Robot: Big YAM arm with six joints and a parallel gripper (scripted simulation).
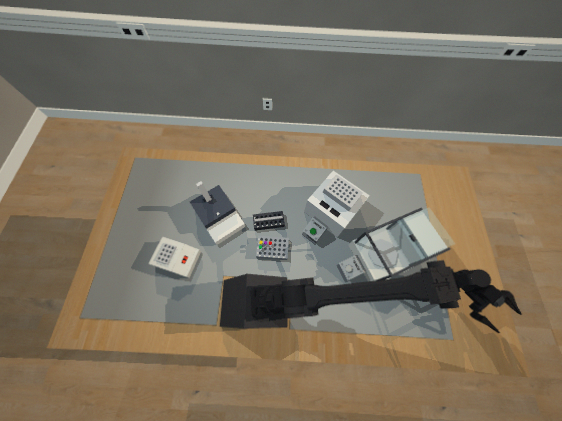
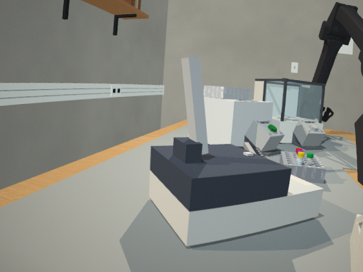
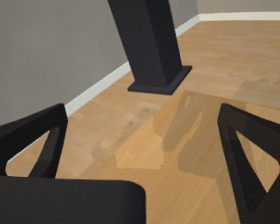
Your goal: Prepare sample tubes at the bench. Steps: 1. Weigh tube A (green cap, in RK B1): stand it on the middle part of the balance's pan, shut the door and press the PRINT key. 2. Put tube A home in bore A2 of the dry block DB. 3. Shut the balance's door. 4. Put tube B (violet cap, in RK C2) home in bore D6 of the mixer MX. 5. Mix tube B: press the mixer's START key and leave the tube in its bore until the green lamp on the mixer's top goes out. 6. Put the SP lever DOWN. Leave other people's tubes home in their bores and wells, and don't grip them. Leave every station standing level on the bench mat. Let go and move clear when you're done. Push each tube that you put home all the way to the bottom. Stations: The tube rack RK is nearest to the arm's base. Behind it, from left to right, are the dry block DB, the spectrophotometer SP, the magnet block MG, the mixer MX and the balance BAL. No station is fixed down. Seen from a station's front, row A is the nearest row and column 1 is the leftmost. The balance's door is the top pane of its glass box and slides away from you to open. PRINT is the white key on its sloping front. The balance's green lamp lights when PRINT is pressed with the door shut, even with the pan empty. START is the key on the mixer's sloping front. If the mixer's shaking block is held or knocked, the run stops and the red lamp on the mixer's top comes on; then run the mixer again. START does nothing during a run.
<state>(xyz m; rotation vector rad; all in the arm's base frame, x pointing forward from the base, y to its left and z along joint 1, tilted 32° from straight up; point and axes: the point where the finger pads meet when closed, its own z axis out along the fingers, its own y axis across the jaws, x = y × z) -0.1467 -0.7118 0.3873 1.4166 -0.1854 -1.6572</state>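
One long black jointed arm (image 1: 370,293) (image 2: 329,52) stretches from its dark block-shaped base at the lower centre of the top view almost straight to the right, passing just in front of the glass-walled balance (image 1: 400,243) (image 2: 290,101). At its far end the black two-fingered gripper (image 1: 509,322) (image 2: 327,114) (image 3: 142,111) points toward the lower right corner, beyond the right edge of the grey mat (image 1: 150,301) (image 2: 97,214). Its fingers are spread wide and released, with nothing between them. In the exterior view the arm rises to a high bend at the upper right, and its forearm slopes down behind the balance, where the gripper shows small at the right.

In the wrist view the two open-framed fingers stand at the left and right sides of the frame, well apart, over the pale wooden table top (image 3: 195,192). A dark square post (image 3: 152,45) with a flat foot fills the upper middle.

The green-capped tube (image 1: 260,247) (image 2: 310,155) stands in the small grey tube rack (image 1: 280,258) (image 2: 303,172), near the centre of the top view, well apart from the gripper. Yellow, violet and red caps sit beside it in the same rack. The white mixer with a grid of bores (image 1: 330,213) (image 2: 219,120) stands right of centre, up and left of the balance.
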